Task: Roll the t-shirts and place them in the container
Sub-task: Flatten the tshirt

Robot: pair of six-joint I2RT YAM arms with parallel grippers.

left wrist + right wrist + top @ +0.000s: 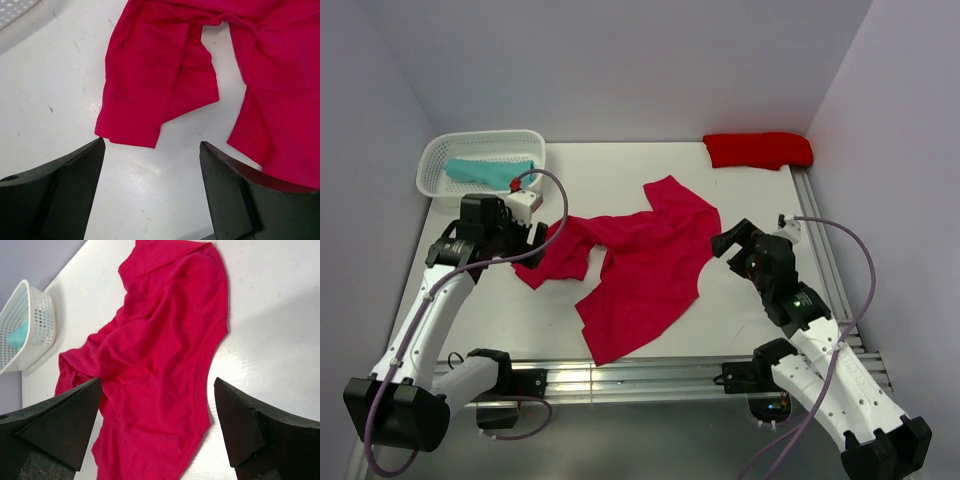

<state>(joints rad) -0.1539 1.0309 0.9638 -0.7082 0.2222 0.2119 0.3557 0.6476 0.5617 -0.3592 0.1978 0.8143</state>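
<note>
— Top external view first: where does the raspberry-red t-shirt lie?
— It lies rumpled in the middle of the table, between the two arms. The teal bundle sits in the white basket at far left, and the scarlet bundle lies at far right.
— And the tools?
— The left gripper is spread wide just beside a sleeve end, holding nothing. The right gripper is spread too, empty, above the shirt's right edge.
</note>
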